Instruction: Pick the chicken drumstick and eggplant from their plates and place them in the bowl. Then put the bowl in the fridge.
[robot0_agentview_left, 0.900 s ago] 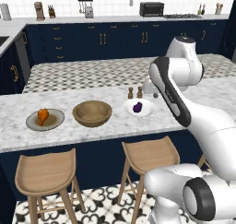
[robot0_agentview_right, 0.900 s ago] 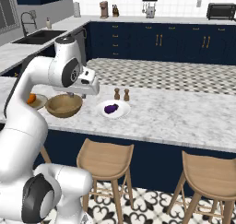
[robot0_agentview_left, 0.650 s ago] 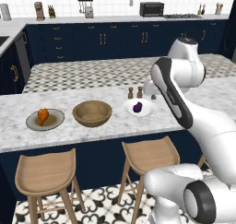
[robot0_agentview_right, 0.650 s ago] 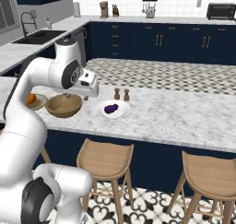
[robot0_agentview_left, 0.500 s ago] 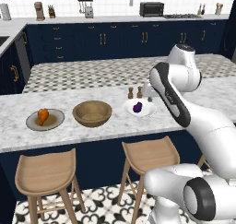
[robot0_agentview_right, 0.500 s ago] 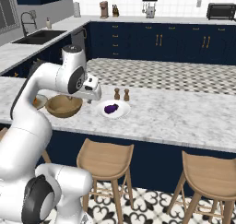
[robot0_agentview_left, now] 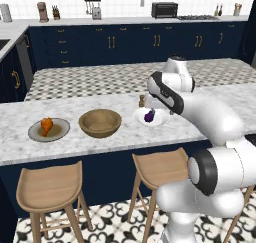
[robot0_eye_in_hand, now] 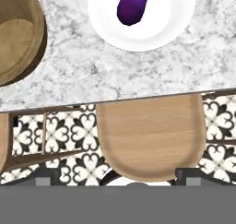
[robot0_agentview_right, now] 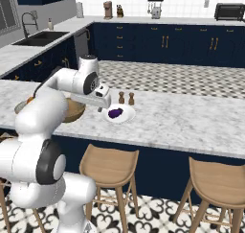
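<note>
While the hand (robot0_eye_in_hand: 118, 174) hangs above the counter's near edge with its two dark tips spread wide and nothing between them, a wooden stool (robot0_eye_in_hand: 151, 135) sits directly under it in the lower middle of the hand view. Just past the tips, at the top of that frame, the eggplant (robot0_eye_in_hand: 132, 6) lies on the white plate (robot0_eye_in_hand: 170, 25), its narrow end pointing to the upper right. At the upper left edge of the same frame curves the rim of the bowl (robot0_eye_in_hand: 20, 36), apart from the white plate with bare marble counter (robot0_eye_in_hand: 92, 71) between them. In the left base view the bowl (robot0_agentview_left: 100, 123) stands centre-left and holds nothing, and left of it the chicken drumstick (robot0_agentview_left: 46, 125) rests on the grey plate (robot0_agentview_left: 49, 130). Two small shakers (robot0_agentview_right: 125, 98) stand just behind the white plate in the right base view. I cannot pick out a fridge.
</note>
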Controlling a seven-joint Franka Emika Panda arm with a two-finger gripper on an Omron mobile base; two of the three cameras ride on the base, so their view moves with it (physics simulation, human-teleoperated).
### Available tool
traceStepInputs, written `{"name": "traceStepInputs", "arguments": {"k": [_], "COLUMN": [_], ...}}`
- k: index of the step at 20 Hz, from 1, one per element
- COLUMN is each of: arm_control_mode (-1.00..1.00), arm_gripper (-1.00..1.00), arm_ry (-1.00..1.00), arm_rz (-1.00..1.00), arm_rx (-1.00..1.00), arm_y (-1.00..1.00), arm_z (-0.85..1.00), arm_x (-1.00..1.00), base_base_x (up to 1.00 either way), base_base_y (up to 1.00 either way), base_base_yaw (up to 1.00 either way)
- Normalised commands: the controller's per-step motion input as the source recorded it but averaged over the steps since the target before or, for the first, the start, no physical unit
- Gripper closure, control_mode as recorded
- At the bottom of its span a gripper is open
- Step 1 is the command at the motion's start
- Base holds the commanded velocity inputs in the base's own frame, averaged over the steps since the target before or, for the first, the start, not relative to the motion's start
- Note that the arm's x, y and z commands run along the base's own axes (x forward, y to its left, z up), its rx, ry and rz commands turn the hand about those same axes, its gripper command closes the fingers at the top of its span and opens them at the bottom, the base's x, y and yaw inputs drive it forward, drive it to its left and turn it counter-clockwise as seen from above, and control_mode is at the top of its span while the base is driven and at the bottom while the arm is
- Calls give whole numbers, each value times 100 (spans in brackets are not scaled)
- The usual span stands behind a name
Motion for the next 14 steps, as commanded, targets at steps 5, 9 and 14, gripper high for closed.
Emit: {"name": "traceStepInputs", "arguments": {"k": [5, 9, 14], "arm_control_mode": [-100, -100, -100], "arm_gripper": [-100, -100, -100], "arm_ry": [27, 8, -5], "arm_rz": [-1, 0, 0], "arm_rx": [0, 0, 0], "arm_y": [-17, -26, -1], "arm_z": [-34, -39, -43], "arm_x": [91, 51, 39], "base_base_x": [0, 0, 0], "base_base_y": [0, 0, 0], "base_base_yaw": [0, 0, 0]}}
